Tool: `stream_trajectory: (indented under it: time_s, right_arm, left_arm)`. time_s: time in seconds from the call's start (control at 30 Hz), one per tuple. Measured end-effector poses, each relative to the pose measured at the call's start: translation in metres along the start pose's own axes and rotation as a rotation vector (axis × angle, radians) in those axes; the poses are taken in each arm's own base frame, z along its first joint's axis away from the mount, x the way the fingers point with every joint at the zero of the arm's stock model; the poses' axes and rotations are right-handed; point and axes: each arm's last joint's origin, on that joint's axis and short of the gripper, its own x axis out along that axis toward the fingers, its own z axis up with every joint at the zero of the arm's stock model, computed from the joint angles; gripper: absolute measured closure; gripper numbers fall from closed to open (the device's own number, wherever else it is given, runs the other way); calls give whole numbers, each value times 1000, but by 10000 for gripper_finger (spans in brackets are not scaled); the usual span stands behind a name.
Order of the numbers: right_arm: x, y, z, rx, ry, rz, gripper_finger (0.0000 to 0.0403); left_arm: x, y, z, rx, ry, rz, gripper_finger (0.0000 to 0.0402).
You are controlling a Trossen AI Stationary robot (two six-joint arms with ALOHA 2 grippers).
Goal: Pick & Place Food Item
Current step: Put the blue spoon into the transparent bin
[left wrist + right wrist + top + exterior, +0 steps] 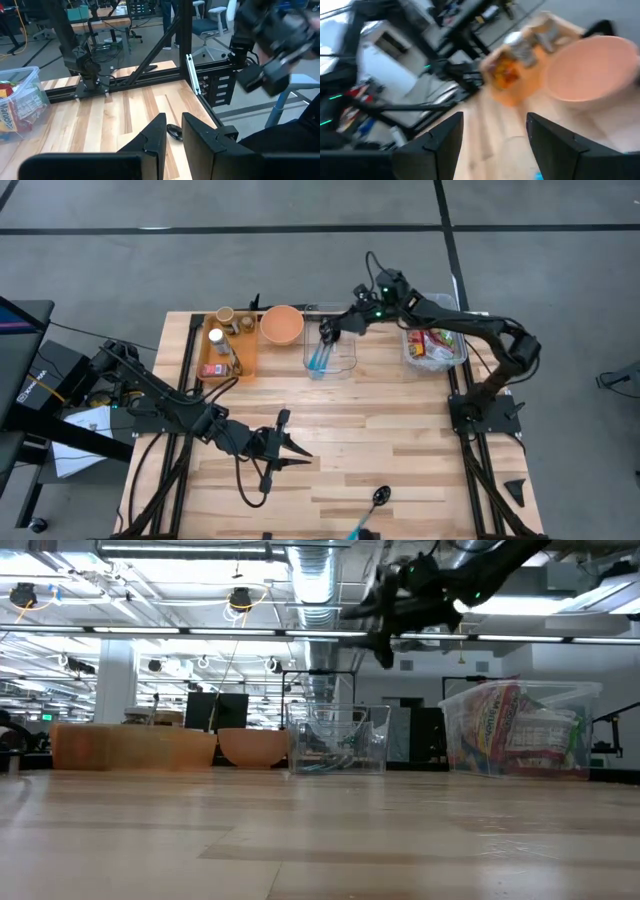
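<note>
A clear bin (pixel 436 348) of packaged snacks stands at the far right; it also shows in the low view (pixel 520 730). My right gripper (pixel 328 332) is open and empty. It hovers above a clear container (pixel 331 356) that holds blue utensils, high over it in the low view (pixel 385 625). An orange bowl (pixel 282 325) and an orange tray (pixel 228 346) of small items stand to the left of that container. My left gripper (pixel 291 442) is open and empty, high over the table near its middle front.
A black spoon with a blue handle (pixel 378 498) lies near the table's front edge; its bowl shows just beyond my left fingers (pixel 174 131). Bare wood lies between the front and the far row of containers. Black frame rails run along the table's sides (pixel 192 70).
</note>
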Motion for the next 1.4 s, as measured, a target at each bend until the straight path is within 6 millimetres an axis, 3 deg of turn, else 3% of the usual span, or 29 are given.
stream_trajectory:
  time_s: [0.23,0.47,0.7,0.97,1.13,1.3,1.4]
  right_arm:
    - [-28,52,-4,-113,98,84,191]
    - [-56,99,-34,-142,303,80,191]
    - [-74,134,-79,-169,553,-204,191]
    - [-73,177,-133,-199,729,-509,191]
    - [-72,204,-169,-225,711,-546,191]
    - [-77,217,-212,-226,700,-577,191]
    - [-76,223,-243,-271,686,-489,191]
  left_arm:
    - [0,0,0,0,0,0,349]
    - [0,0,0,0,-2,0,349]
    - [0,0,1,-3,-7,0,349]
    - [0,0,1,-2,-7,-1,349]
    - [0,0,1,-2,-7,-1,349]
    - [0,0,1,-2,-7,-1,349]
    - [0,0,1,-2,-7,-1,349]
